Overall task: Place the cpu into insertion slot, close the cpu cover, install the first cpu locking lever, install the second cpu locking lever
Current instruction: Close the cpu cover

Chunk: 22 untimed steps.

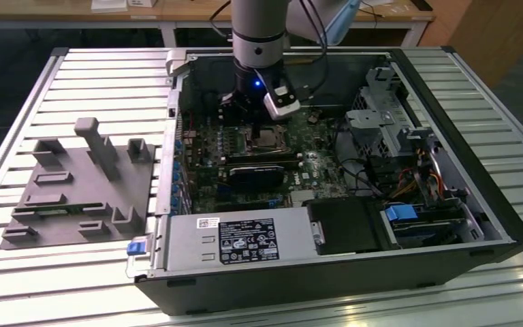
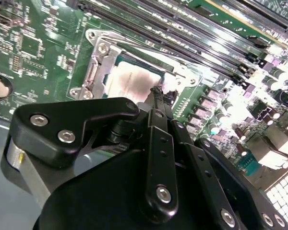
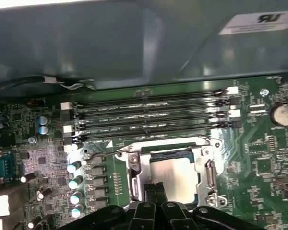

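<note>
The cpu (image 3: 175, 175) (image 2: 128, 80) lies flat in the insertion slot (image 1: 265, 139), silver top up, amid green board. The cpu cover (image 3: 209, 175) (image 2: 97, 61), a silver frame, lies down around it. A thin wire lever (image 3: 116, 151) runs along one side of the socket. My gripper (image 3: 153, 192) (image 2: 158, 92) (image 1: 263, 122) hangs just over the socket, its two black fingertips pressed together at the cpu's edge by the frame. I see nothing held between them.
Long black memory slots (image 3: 149, 112) run beside the socket, with the case wall (image 3: 134, 43) beyond. In the exterior view a black block (image 1: 257, 174), the power supply (image 1: 234, 238) and a drive cage (image 1: 389, 122) surround it. A grey fixture (image 1: 80, 184) sits on the exterior view's left.
</note>
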Each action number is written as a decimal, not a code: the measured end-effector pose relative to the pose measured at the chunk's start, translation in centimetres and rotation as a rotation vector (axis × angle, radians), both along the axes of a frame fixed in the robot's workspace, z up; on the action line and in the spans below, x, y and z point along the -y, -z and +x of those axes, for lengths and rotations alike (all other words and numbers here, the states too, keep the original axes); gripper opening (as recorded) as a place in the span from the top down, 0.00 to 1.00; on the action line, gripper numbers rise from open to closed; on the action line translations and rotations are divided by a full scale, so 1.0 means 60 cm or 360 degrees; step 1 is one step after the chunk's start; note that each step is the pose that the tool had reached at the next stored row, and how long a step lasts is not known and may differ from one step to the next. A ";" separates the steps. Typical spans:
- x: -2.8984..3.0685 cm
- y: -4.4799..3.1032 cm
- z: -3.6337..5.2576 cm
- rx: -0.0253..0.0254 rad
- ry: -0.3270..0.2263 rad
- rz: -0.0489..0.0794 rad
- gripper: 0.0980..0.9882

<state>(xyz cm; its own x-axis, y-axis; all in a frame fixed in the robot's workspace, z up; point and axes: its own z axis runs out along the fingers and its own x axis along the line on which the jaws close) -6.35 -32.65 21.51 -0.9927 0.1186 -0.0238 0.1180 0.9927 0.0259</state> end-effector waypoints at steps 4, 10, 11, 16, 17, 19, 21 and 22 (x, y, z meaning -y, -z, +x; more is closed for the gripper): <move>0.0000 0.007 -0.002 -0.00001 0.0000 0.0000 1.00; 0.0000 0.012 -0.007 -0.00001 0.0000 0.0000 1.00; 0.0000 0.013 -0.008 -0.00001 0.0000 0.0000 1.00; 0.0001 0.018 -0.009 -0.00002 0.0000 0.0000 1.00; 0.0001 0.018 -0.010 -0.00002 0.0000 0.0000 1.00; 0.0000 0.020 -0.010 0.00000 0.0000 0.0000 1.00; 0.0000 0.022 -0.010 -0.00001 0.0000 0.0000 1.00; 0.0000 0.022 -0.010 -0.00001 0.0000 0.0000 1.00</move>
<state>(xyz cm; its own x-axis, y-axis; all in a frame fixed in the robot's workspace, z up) -6.97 -32.65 20.17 -0.9927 0.1186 -0.0238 0.1180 0.9927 0.0259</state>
